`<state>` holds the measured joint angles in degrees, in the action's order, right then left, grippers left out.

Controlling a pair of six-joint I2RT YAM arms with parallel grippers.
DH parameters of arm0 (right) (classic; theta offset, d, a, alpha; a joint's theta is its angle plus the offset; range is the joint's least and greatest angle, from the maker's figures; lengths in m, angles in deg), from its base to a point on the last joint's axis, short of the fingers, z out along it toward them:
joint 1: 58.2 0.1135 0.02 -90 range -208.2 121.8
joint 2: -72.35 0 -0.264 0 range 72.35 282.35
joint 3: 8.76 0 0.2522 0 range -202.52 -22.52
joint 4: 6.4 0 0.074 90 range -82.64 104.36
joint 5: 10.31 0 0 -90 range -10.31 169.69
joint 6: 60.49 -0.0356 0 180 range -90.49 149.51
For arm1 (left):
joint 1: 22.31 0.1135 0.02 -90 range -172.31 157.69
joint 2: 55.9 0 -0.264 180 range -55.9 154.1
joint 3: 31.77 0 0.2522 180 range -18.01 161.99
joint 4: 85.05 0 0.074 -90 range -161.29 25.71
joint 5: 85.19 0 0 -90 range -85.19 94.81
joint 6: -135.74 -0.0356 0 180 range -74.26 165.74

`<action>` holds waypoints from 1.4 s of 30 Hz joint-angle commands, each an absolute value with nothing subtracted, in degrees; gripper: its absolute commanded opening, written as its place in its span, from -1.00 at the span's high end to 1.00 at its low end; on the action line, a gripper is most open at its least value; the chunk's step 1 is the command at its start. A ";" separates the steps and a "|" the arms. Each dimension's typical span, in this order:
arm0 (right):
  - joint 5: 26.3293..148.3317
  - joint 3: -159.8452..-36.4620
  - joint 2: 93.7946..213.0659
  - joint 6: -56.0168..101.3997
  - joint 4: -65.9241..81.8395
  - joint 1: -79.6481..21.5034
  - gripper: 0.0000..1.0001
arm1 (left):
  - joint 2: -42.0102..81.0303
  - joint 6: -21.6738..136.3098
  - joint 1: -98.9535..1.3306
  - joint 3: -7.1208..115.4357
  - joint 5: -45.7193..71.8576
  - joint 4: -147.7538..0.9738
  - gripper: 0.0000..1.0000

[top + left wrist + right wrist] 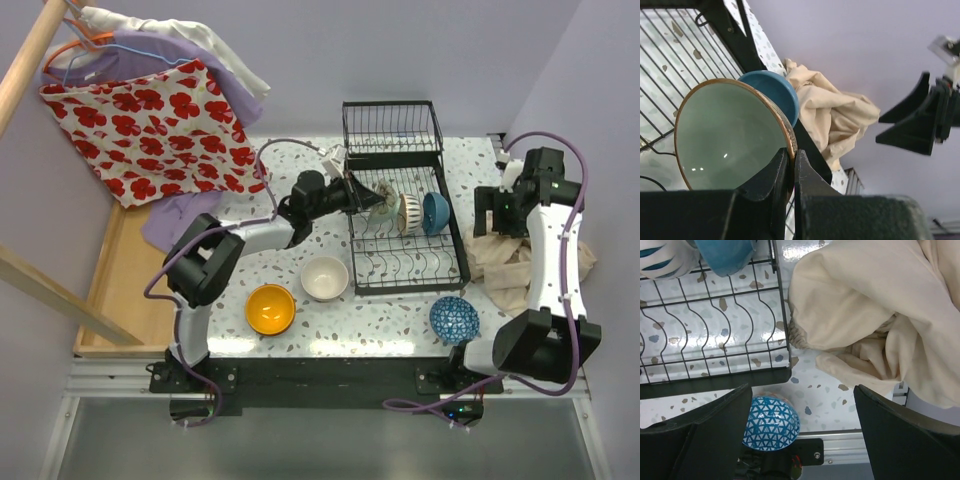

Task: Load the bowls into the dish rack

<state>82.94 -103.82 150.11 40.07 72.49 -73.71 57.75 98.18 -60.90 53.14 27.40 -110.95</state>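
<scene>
My left gripper (366, 197) (791, 162) is shut on the rim of a pale green bowl (381, 206) (725, 135), which it holds tilted on edge over the black wire dish rack (410, 287) (670, 55). A patterned bowl (408, 213) and a plain blue bowl (435, 212) (777, 90) stand on edge in the rack beside it. An orange-yellow bowl (270, 308) and a cream bowl (324, 279) sit on the table left of the rack. A blue-white patterned bowl (455, 318) (771, 422) lies near the rack's front right corner. My right gripper (497, 212) (801, 387) hangs open and empty right of the rack.
A crumpled beige cloth (505, 262) (875, 315) lies right of the rack, under the right arm. A red floral garment (160, 125) hangs at the back left. A wooden tray (108, 290) runs along the table's left side.
</scene>
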 commanded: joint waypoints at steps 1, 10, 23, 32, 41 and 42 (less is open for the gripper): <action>79.87 -102.59 147.32 42.07 73.89 -73.93 -0.74 | 58.88 111.03 -60.90 57.92 21.16 -119.36 1.00; 76.18 -100.04 146.70 43.22 75.13 -73.93 -0.74 | 65.91 124.57 -62.13 62.14 17.91 -117.16 1.00; 75.64 -100.48 149.60 43.39 74.69 -74.02 -0.74 | 70.23 131.69 -62.39 58.90 20.08 -118.04 1.00; 78.02 -98.90 149.69 42.43 72.58 -73.93 -0.74 | 67.24 125.73 -59.49 54.50 20.02 -116.20 1.00; 79.60 -99.16 149.43 42.16 72.40 -73.93 -0.75 | 64.43 113.96 -59.32 56.17 21.51 -114.80 -0.39; 79.51 -99.60 149.26 42.16 72.66 -74.02 -0.75 | 63.73 112.81 -59.14 56.08 21.86 -112.88 -0.40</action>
<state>78.15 -98.09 150.00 42.54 73.29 -73.71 69.09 121.86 -59.98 54.85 21.80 -115.69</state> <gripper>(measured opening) 0.873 0.668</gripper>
